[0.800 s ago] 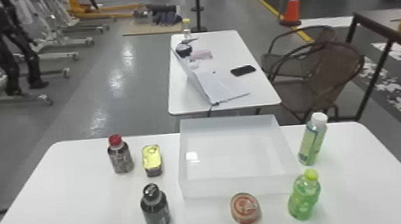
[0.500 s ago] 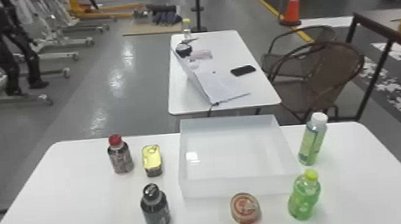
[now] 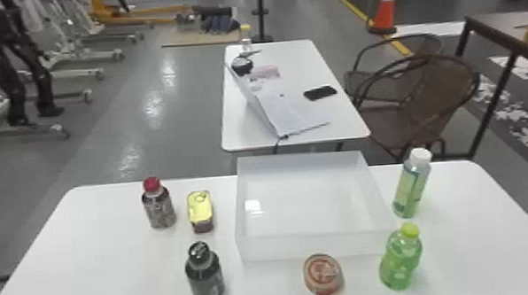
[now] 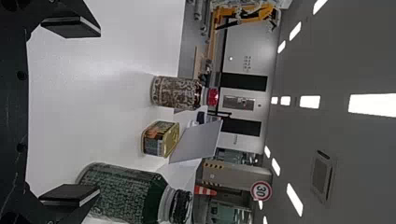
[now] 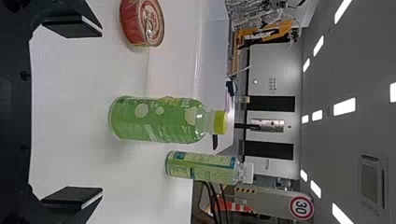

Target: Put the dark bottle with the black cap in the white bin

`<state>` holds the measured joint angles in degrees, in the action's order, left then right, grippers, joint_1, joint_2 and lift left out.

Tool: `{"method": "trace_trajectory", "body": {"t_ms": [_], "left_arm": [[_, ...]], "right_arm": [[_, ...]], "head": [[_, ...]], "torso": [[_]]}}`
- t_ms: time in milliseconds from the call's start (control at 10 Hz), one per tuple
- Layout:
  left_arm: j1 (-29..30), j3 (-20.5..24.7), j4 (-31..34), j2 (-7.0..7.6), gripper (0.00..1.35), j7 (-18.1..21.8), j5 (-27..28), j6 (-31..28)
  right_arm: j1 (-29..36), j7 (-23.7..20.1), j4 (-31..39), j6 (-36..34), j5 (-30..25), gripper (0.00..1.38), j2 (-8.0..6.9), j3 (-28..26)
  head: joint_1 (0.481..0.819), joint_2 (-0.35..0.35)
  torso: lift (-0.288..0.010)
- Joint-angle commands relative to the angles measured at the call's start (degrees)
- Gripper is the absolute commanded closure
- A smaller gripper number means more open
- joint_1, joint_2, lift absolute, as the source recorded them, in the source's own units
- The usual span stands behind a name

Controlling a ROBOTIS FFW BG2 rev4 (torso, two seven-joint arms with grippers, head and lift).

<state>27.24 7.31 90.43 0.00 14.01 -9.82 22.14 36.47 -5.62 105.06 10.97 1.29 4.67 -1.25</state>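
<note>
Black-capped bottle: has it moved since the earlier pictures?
No. In the head view, the bottle stands in the same spot against the bin.

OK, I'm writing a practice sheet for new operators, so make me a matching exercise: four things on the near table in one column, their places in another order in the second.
Things:
1. dark bottle
2. round tin
3. gold-topped can
4. white-capped bottle

Places:
A. straight in front of the bin
B. beside the red-capped bottle
C. right of the bin, behind the green bottle
D. left of the bin, nearest the robot on that side

Right pairs: 1-D, 2-A, 3-B, 4-C
</note>
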Motion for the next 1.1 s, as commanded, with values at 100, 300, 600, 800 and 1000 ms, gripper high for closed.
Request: {"method": "trace_trajectory", "body": {"t_ms": [100, 300, 600, 800, 1000], "left_arm": [[-3.0, -0.6, -0.9, -0.15, 0.12, 3.7, -0.2, -2.2], [-7.0, 0.3, -2.3, -0.15, 0.12, 8.9, 0.9, -3.9], [-11.7, -0.5, -5.4, -0.15, 0.12, 13.8, 2.1, -6.2], [-14.9, -2.6, -8.2, 2.11, 0.12, 16.2, 2.8, -6.5], [-18.1, -2.9, -10.8, 1.76, 0.12, 19.9, 4.7, -7.1]], "right_arm": [[0.0, 0.0, 0.0, -0.1, 0.2, 0.10, -0.01, 0.0], [-0.1, 0.0, -0.1, -0.1, 0.2, 0.10, -0.01, 0.0], [-0.3, 0.0, -0.4, -0.1, 0.6, 0.10, -0.36, 0.0], [-0.5, 0.0, -0.5, -0.1, 0.5, 0.10, -0.54, -0.1], [-1.0, -0.1, -0.6, -0.1, 0.6, 0.10, -0.54, -0.1]], "head": [[0.549, 0.000], [0.549, 0.000], [0.549, 0.000], [0.549, 0.000], [0.549, 0.000]], "torso": [[-0.100], [-0.100], [-0.100], [-0.100], [-0.100]]}}
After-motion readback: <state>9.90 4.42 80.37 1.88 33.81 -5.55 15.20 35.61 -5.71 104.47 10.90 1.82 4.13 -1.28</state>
